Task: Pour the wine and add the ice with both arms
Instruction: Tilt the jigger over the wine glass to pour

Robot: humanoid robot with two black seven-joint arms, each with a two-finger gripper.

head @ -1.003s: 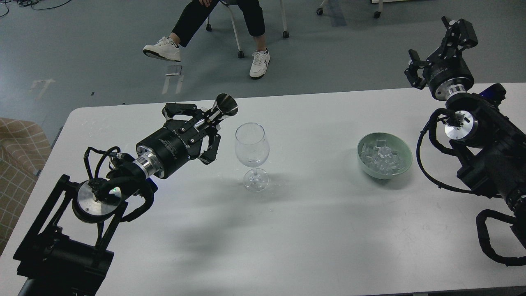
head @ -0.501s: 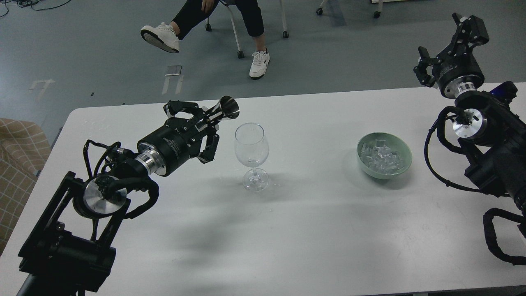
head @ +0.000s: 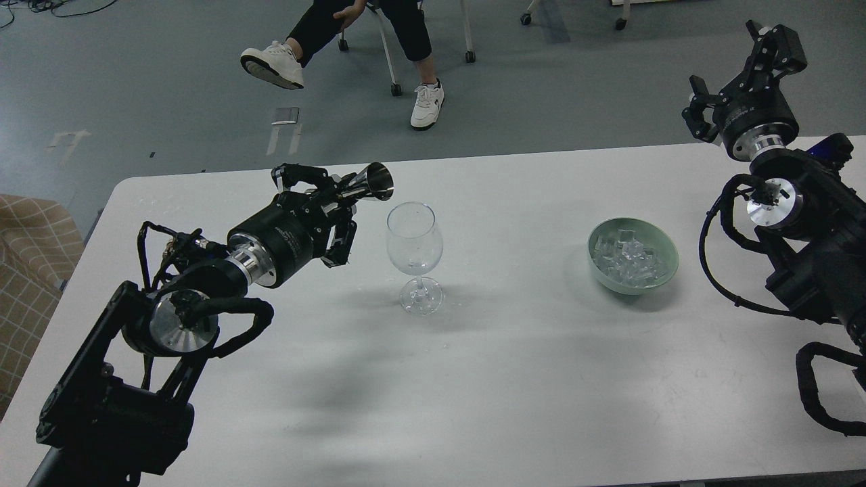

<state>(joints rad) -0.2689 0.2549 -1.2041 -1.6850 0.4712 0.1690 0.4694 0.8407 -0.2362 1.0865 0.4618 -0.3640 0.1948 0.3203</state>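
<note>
A clear wine glass (head: 414,250) stands upright near the middle of the white table (head: 473,379); I cannot see any wine in it. My left gripper (head: 336,203) is shut on a shiny steel jigger (head: 369,184), tilted on its side just left of and above the glass rim. A pale green bowl (head: 633,256) right of the glass holds several clear ice cubes (head: 629,260). My right gripper (head: 741,74) is raised at the far right, beyond the table's back edge, its fingers spread open and empty.
A seated person's legs and white shoes (head: 426,105) and chair legs are on the grey floor behind the table. A tan checked seat (head: 30,250) is at the left edge. My right arm's cables (head: 818,399) hang over the table's right end.
My left gripper has shifted slightly right with the jigger, which now lies flatter. My right gripper has risen and moved right, away from the table.
</note>
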